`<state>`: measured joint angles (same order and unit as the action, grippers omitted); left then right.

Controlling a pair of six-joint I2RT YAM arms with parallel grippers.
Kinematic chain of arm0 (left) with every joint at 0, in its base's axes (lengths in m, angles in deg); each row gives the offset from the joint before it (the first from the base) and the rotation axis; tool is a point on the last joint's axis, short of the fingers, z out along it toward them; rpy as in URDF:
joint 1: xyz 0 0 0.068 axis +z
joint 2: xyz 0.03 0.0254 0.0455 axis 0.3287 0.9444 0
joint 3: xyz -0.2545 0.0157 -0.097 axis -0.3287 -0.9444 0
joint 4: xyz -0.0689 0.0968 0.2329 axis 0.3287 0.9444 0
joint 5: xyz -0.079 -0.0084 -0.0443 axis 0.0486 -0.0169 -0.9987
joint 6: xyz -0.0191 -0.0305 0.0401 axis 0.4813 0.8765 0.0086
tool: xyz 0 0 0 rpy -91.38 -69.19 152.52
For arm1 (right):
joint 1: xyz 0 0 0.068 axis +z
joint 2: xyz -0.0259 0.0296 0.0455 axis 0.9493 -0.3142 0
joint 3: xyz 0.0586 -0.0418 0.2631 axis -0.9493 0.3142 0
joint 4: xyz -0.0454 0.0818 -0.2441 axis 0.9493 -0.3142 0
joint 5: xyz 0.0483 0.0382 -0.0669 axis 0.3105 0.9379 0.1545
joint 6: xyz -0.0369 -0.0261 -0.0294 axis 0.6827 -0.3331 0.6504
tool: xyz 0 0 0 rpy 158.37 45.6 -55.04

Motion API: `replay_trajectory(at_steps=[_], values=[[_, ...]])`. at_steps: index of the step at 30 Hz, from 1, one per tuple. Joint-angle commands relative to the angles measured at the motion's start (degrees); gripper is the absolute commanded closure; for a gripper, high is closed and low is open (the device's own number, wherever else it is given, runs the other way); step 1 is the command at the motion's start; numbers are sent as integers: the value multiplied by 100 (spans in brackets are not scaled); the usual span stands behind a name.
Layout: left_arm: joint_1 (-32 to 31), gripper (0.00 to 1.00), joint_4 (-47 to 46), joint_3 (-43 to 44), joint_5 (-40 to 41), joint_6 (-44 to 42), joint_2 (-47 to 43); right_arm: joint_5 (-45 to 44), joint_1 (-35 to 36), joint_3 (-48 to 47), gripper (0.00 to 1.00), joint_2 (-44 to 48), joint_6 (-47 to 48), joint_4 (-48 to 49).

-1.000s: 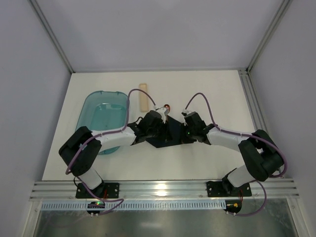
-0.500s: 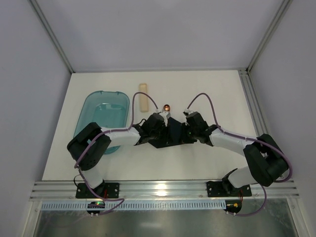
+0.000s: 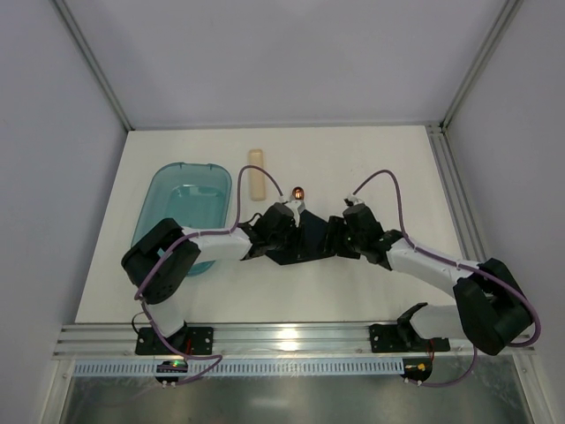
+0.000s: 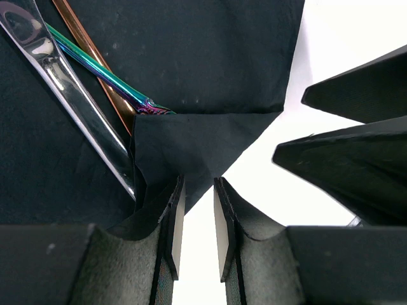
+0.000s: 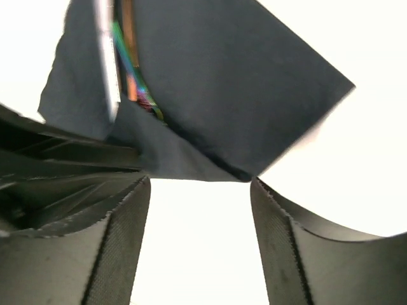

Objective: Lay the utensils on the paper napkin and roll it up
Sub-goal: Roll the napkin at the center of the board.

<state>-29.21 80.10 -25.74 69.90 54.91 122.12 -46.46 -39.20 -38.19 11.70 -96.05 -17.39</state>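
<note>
The paper napkin (image 3: 303, 244) lies flat at the middle of the tabletop (image 3: 371, 168), between the two tools. The utensils (image 4: 76, 108) rest on it side by side: a silver handle, a copper one and an iridescent green one. Their ends are tucked under a corner of the napkin that is folded over them. In the top view a copper spoon bowl (image 3: 297, 192) pokes out past the napkin's 12 o'clock edge.

The left tool (image 4: 198, 190) sits at the napkin's 9 o'clock side. Its jaws stand only a narrow gap apart, and the napkin's folded edge shows between them. White tabletop shows through the rest of the gap, so the paper does not look clamped. The right tool (image 5: 198, 184) is at the 3 o'clock side, spread wide, with nothing between its fingers.

Compared with a second ago, the right arm's elbow has swung out toward 4 o'clock, and the tool has drawn slightly back from the napkin. The left arm's elbow has shifted inward, then held its pose.

A translucent teal tub (image 3: 181, 208) stands at 9 o'clock of the napkin, and a pale beige bar (image 3: 256, 174) lies at 11 o'clock. Neither has moved.
</note>
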Motion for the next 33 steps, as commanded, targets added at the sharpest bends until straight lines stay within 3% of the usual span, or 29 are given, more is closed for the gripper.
replay_trajectory(at_steps=[1, 4, 15, 21, 25, 33], values=[[-29, 71, -126, 127, 92, -116, 6, -193, -23, 281, 29, 136, -683, 498], [-29, 71, -109, 119, 110, -124, -20, -211, -24, 510, 22, 162, -1079, 859], [-29, 72, -135, 101, 110, -98, 6, -975, -6, 721, 18, 39, -1388, 1378], [-29, 72, -126, 75, 127, -98, -12, -1458, -207, 133, 17, 48, -501, 730], [-29, 71, -117, 66, 119, -89, -20, -1327, -436, -61, 16, -128, -167, 649], [-29, 71, -117, 66, 127, -80, -29, -1582, -480, -570, 14, -891, 580, 315]])
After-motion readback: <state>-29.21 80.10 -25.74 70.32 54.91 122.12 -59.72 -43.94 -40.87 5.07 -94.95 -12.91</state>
